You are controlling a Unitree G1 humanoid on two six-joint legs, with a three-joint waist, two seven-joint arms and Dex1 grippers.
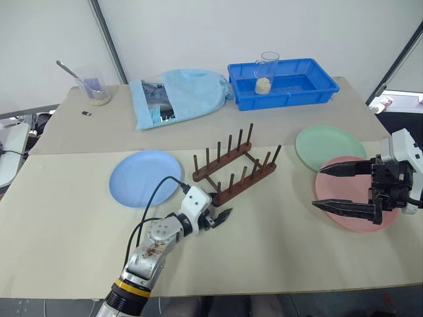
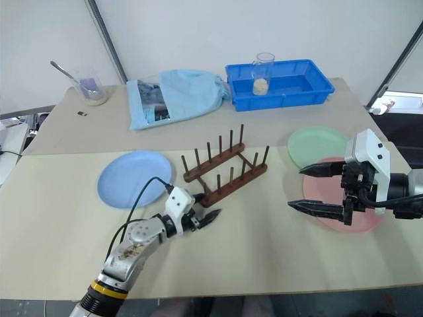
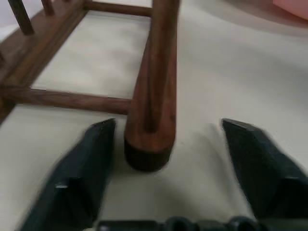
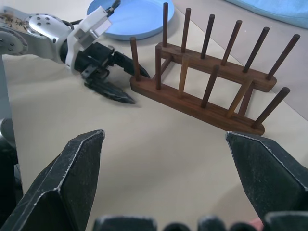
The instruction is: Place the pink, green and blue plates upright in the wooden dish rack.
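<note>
a: on the tabletop (image 1: pixel 277 251), near its middle, stands the wooden dish rack (image 1: pixel 232 170), with no plate in it. the blue plate (image 1: pixel 145 177) lies flat just left of it. the green plate (image 1: pixel 330 148) and the pink plate (image 2: pixel 340 201) lie flat off to the right, their edges overlapping or touching.

b: and the arms?

a: the left gripper (image 1: pixel 222 216) sits low at the rack's near left corner. its two black fingers are part open on either side of the end of the near base rail, and from its wrist camera a gap shows on both sides, so it has hold of nothing. i'd guess it means to steady or shift the rack, though that's only my reading.

b: the right one?

a: the right gripper (image 1: pixel 340 187) hovers above the near left part of the pink plate, fingers spread wide and empty, pointing toward the rack.

b: so which step is this?

a: the very start, i'd say: all three plates still wait. next, the right gripper needs to drop to the pink plate's rim, pinch it, tip it on edge and slide it between two pairs of pegs. the thin rim lying flat looks awkward to catch.
</note>
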